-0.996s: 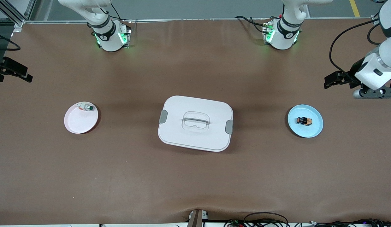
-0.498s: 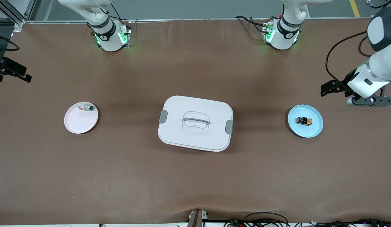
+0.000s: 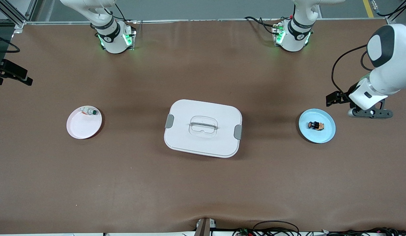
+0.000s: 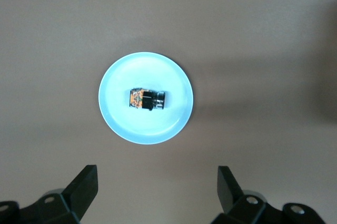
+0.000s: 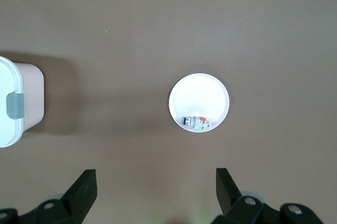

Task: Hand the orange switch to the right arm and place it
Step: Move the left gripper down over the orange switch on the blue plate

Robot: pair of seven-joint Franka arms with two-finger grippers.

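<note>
The white lidded box (image 3: 203, 128) sits at mid-table, lid on, grey latches at both ends, clear handle on top; it is untouched. Toward the left arm's end, level with the box, the light blue plate (image 3: 317, 126) lies flat on the table (image 3: 203, 183). The orange switch (image 3: 316, 125) lies on its side near the middle of that plate, orange cap pointing toward the box, tan end pointing away from it; nothing touches it. Toward the right arm's end, the pink plate (image 3: 84, 124) carries a small silver-white switch with green cap (image 3: 89, 111) against the part of its rim farthest from the front camera. The left gripper (image 4: 157, 190) is up in the air over bare table just beside the blue plate, on the side away from the front camera; its two fingers (image 4: 84, 187) stand wide apart, holding nothing and touching nothing, with the plate and the orange switch in clear sight under the wrist camera. The right gripper (image 5: 156, 191) is raised at the right arm's end of the table, at the edge of the front view; its fingers are likewise spread wide and empty, and the arm waits there, its wrist view taking in the pink plate and one end of the box.
</note>
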